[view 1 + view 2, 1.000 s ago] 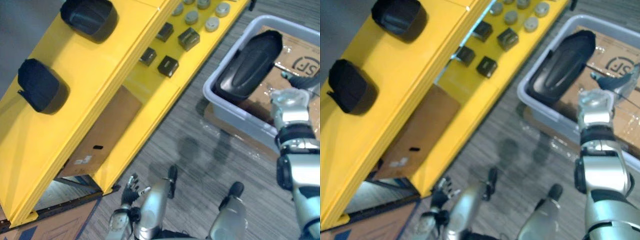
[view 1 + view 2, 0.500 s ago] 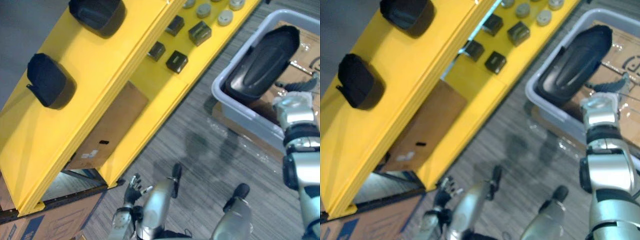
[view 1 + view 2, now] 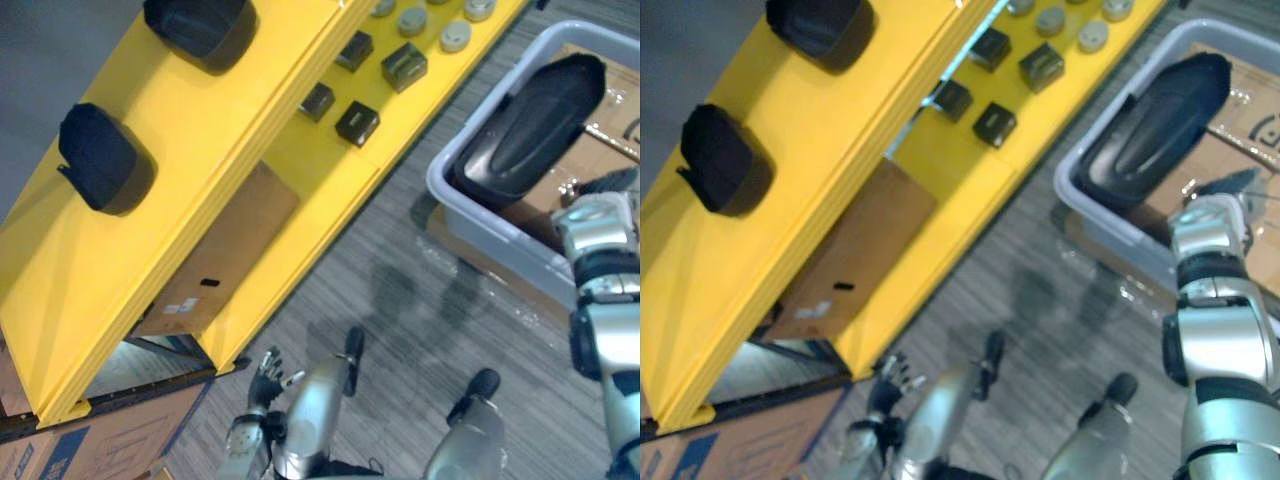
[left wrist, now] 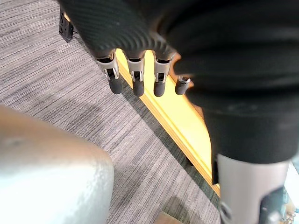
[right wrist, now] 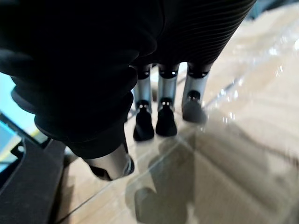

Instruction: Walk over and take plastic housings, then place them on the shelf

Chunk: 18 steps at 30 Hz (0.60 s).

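Black plastic housing (image 3: 525, 125) leans in grey bin (image 3: 480, 238), reachable; right hand (image 3: 597, 215) hovers closing beside it, left hand (image 3: 265, 376) dangles loose.

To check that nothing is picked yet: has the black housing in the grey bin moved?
No. The housing lies in the same corner of the grey bin; the whole view shifted.

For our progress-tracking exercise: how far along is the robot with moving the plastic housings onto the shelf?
Done: two black housings lie on the yellow shelf. In hand: nothing; the right robot hand is closing at the grey bin, the left robot hand open down low. Left: the long housing in the bin.
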Tool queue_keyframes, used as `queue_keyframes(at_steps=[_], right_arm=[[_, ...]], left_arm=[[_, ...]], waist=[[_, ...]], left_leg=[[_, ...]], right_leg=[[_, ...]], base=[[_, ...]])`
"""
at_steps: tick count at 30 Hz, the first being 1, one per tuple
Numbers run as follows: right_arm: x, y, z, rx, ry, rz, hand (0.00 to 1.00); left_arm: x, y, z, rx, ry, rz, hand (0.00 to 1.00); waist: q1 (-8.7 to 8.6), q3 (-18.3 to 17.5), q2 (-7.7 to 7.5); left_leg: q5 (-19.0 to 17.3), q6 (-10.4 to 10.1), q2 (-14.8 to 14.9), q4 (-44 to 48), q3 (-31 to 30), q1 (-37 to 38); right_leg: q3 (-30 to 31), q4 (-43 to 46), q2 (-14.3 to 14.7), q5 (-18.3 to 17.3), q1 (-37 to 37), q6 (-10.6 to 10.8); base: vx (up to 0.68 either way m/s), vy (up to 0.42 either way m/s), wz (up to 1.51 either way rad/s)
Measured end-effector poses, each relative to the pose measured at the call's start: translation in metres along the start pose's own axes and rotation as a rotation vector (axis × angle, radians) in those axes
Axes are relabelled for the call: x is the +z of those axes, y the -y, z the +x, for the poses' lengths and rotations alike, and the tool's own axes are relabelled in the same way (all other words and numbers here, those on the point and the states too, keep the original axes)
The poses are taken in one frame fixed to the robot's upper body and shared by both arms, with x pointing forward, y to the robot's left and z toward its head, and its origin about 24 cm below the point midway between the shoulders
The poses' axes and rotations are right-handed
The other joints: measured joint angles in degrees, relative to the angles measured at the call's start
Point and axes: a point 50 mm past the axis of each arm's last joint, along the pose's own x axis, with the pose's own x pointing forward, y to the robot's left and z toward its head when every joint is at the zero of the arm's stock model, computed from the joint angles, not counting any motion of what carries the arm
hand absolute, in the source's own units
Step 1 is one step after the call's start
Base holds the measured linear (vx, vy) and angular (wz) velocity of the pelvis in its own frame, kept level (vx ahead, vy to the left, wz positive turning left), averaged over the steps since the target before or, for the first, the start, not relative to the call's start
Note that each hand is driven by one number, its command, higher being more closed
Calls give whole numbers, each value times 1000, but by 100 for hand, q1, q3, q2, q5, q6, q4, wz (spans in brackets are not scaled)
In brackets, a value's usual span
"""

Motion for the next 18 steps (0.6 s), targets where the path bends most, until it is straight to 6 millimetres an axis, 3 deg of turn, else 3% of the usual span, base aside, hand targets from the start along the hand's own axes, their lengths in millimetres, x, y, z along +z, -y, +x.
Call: queue_keyframes(at_steps=[3,4,9,11,12,15,18], right_arm=[[1,15,6,-65,13,-82,100],[1,18,7,-76,8,-89,0],[0,43,15,-206,5,-15,0],[20,53,12,-288,96,126,0],[40,61,7,-334,203,231,0],[75,72,-9,-347,385,403,0],[89,55,-20,-260,405,498,0]], left_arm=[[0,0,0,-2,0,3,0],[0,0,0,-1,0,2,0],[-1,-1,0,12,-7,-16,0],[-1,-2,-1,16,-9,-13,0],[-1,-2,0,19,-12,-13,0],[-1,-1,0,19,-18,-14,0],[-1,-1,0,19,-22,-20,0]], waist=[[0,-1,1],[0,-1,1],[-13,-1,1],[-27,0,0],[-29,0,0],[-8,0,-1],[-1,0,0]], left_leg=[[0,0,7,1,-14,-19],[0,0,10,1,-17,-22],[0,-1,37,1,-25,-12],[-1,-2,47,2,-19,-8],[-3,-5,63,1,-9,-8],[-14,-20,114,5,-4,-7],[-14,-21,131,-9,22,34]], right_leg=[[-32,-21,6,0,10,0],[-40,-30,10,1,14,0],[-85,-91,39,3,76,-1],[-84,-114,53,13,83,0],[-81,-147,72,31,86,-5],[-79,-194,128,54,97,-22],[-55,-179,138,51,93,-26]], base=[[0,0,0],[0,0,0],[0,0,0],[4,5,-2],[9,11,-6],[4,6,-5],[-2,6,-7]])
